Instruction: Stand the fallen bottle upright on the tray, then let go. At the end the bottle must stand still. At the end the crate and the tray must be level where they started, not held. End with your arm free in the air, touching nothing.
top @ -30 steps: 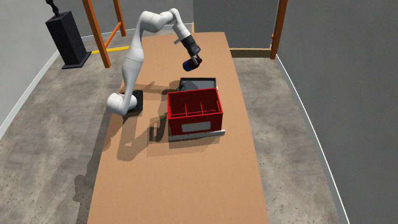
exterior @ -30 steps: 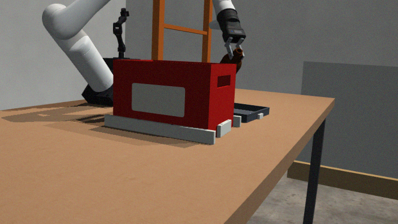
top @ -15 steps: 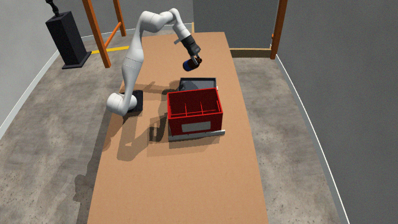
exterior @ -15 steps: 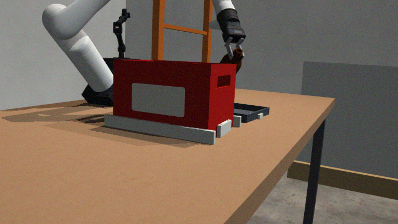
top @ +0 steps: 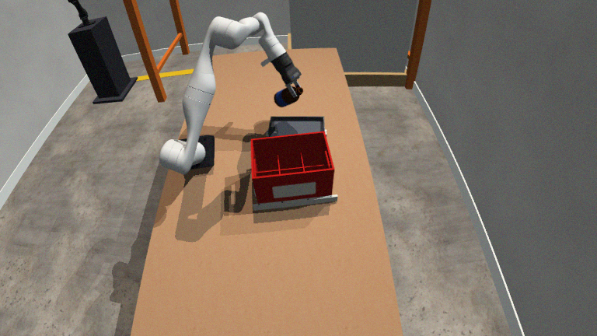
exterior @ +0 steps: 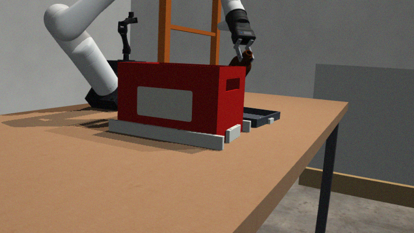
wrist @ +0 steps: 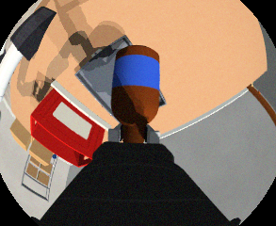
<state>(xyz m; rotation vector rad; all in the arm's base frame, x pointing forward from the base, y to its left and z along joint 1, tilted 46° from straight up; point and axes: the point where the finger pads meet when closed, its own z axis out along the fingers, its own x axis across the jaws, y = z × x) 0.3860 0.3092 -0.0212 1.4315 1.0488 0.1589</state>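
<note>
My gripper (top: 294, 89) is shut on the neck of a brown bottle (top: 286, 96) with a blue label. It holds the bottle tilted in the air, above and just beyond the dark grey tray (top: 297, 126). In the exterior view the gripper (exterior: 245, 54) holds the bottle (exterior: 243, 62) high behind the crate's far corner, with most of the bottle hidden by the crate. In the wrist view the bottle (wrist: 137, 90) points away from me, over the tray (wrist: 106, 75). The red crate (top: 291, 166) stands on the table, in front of the tray.
Grey stop blocks (exterior: 171, 135) line the crate's base. The arm's base (top: 189, 152) stands left of the crate. The table's right edge (exterior: 308, 160) is close to the tray. Orange ladder frames (top: 144, 28) and a grey box (top: 352, 24) stand beyond the table.
</note>
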